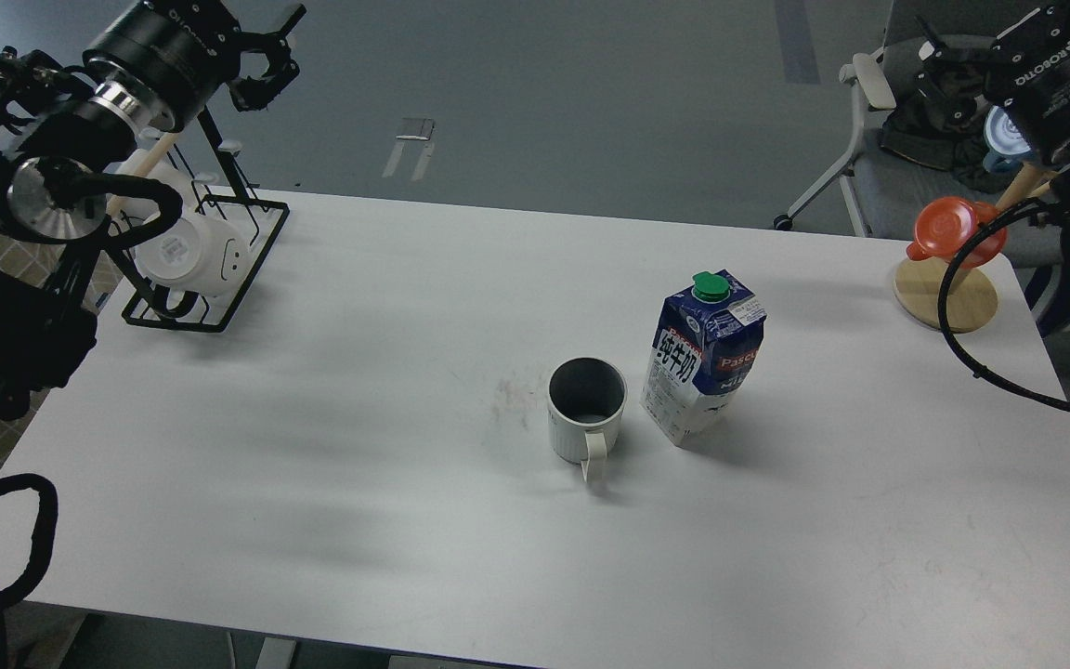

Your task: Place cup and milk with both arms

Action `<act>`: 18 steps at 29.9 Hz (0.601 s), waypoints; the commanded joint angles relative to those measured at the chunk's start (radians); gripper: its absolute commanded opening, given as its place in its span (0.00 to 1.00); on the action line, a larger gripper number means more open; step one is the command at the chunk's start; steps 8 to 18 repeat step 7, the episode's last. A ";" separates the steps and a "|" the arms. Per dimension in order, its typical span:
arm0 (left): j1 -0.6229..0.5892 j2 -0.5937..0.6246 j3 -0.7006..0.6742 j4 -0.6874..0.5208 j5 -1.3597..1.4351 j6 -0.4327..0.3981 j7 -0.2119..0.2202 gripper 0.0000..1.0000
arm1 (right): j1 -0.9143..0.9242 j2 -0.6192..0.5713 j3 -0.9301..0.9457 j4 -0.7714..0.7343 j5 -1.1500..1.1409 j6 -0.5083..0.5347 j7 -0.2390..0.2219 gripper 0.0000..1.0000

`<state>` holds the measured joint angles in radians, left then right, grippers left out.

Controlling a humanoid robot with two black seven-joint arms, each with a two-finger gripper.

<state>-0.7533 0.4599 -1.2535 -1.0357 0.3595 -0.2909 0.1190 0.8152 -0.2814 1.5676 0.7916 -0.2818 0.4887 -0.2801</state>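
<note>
The cup [587, 409], an off-white ribbed mug with a dark inside, stands upright near the middle of the white table [312, 446], handle toward me. The milk [704, 355], a navy and white carton with a green cap, stands upright just right of it, a small gap between them. My left gripper [273, 51] is raised at the far left, beyond the table's back edge, open and empty. My right gripper [946, 74] is raised at the far right over the chair, open and empty. Both are far from the cup and milk.
A black wire rack [247, 269] holding a glossy white mug [184, 255] sits at the table's back left. A wooden mug tree [946, 295] with an orange mug [955, 230] stands at the back right; a blue mug [1002, 139] is partly hidden behind my right arm. A grey chair [869, 84] stands behind.
</note>
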 commanded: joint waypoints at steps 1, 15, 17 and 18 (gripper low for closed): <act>-0.018 -0.001 0.005 0.012 -0.001 -0.004 -0.001 0.98 | 0.016 -0.007 0.003 0.012 0.006 0.000 0.001 0.99; -0.024 -0.007 0.003 0.037 -0.001 -0.002 -0.004 0.98 | 0.022 -0.010 0.015 0.011 0.007 0.000 0.002 0.99; -0.024 -0.007 0.003 0.037 -0.001 -0.002 -0.004 0.98 | 0.022 -0.010 0.015 0.011 0.007 0.000 0.002 0.99; -0.024 -0.007 0.003 0.037 -0.001 -0.002 -0.004 0.98 | 0.022 -0.010 0.015 0.011 0.007 0.000 0.002 0.99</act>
